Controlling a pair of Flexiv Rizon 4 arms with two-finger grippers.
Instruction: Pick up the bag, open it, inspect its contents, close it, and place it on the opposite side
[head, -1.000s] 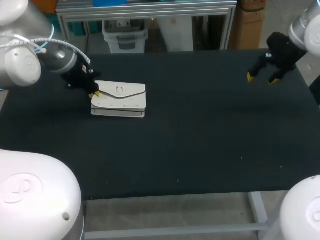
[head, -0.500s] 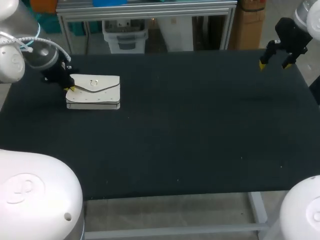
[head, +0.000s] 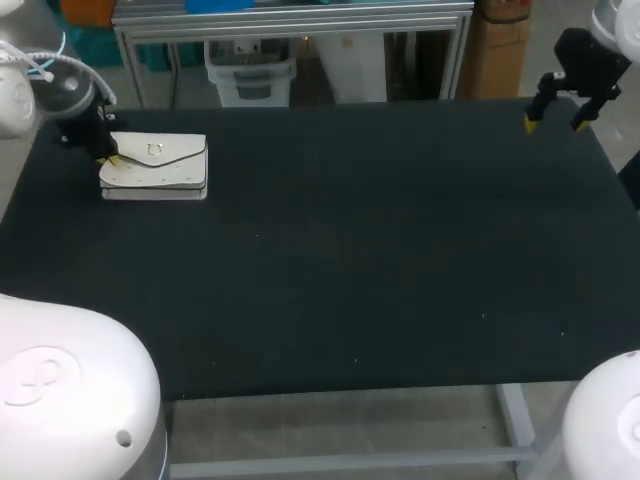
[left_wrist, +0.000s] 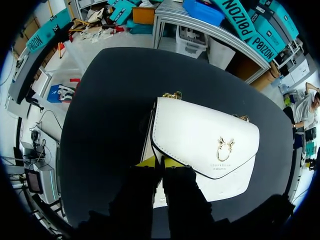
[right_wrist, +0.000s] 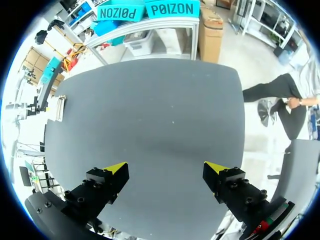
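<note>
Left wrist view: left gripper (left_wrist: 159, 162) pinches the bag (left_wrist: 205, 137) by its thin side edge; stiff, smooth, probably slippery; right gripper (right_wrist: 166, 167) spread.

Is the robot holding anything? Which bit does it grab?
The left tool pinches the white bag by its side edge, near the flap's corner. The right tool is open and holds nothing.

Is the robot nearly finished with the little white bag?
Probably. The white leather bag with a gold clasp has its flap shut, at the far left of the black table. The left gripper is pinching its edge, so letting go remains. The right gripper hangs open and empty.
</note>
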